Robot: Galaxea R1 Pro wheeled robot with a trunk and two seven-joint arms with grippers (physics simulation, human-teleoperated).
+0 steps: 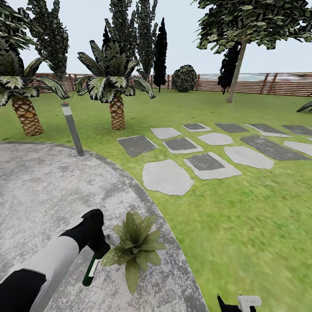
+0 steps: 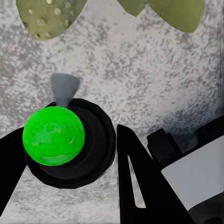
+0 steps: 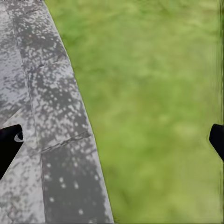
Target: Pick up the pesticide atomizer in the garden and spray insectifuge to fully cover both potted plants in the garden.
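Jaws of the left gripper (image 1: 99, 251) pinch the slim dark green atomizer bottle (image 1: 91, 269) just beside the low green-leaved potted plant (image 1: 135, 248) on the round grey paved patio (image 1: 39, 190). The left wrist view reveals the bottle's bright green end (image 2: 54, 135). The right gripper (image 3: 112, 140) hangs spread over the patio's edge and the green lawn (image 3: 158, 102).

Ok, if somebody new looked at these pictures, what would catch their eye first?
Probably the left tool low in the head view, shut on the dark green atomizer, right beside a small potted plant on the grey patio. Next, the two palms on the lawn behind, and the pale stepping stones leading off to the right.
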